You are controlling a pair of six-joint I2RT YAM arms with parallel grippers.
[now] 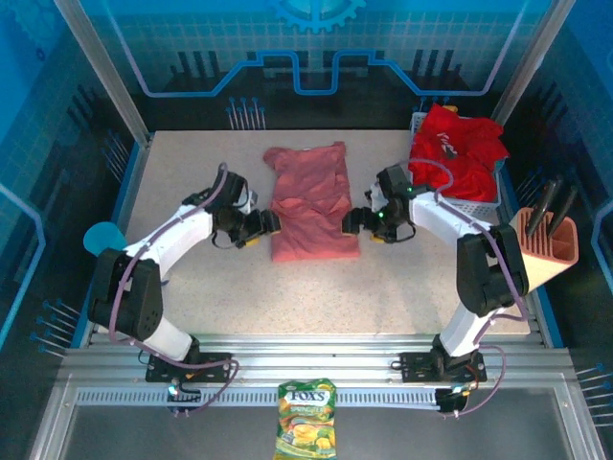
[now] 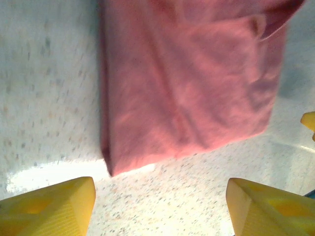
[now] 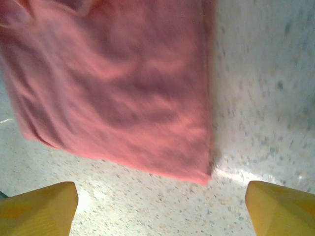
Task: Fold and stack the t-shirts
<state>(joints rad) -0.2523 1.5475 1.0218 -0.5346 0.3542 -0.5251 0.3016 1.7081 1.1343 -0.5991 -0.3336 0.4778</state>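
Item, nearest: a bag of sweets lies on the frame rail, well to the near side of the salmon-pink t-shirt. It plays no part in the work.

Item: the salmon-pink t-shirt lies flat on the table, midway between the two arms. It is narrowed to a long panel with its sleeves turned in.

Item: the left gripper sits just beside the shirt's left edge, toward its near end. Its jaws are spread and hold nothing. The right gripper sits just beside the shirt's right edge, jaws likewise spread and empty.

Judgement: the cross fold of this shirt appears to be the step in hand. To do it well, each gripper should take its own near corner through every layer. Both should lift together and carry the hem toward the far end with the side edges kept in line. They should let go only once the cloth lies flat.

Item, containers: a white mesh basket stands to the far right of the shirt, holding a heap of unfolded red t-shirts. An orange holder stands well to the shirt's right, with dark handles upright in it.
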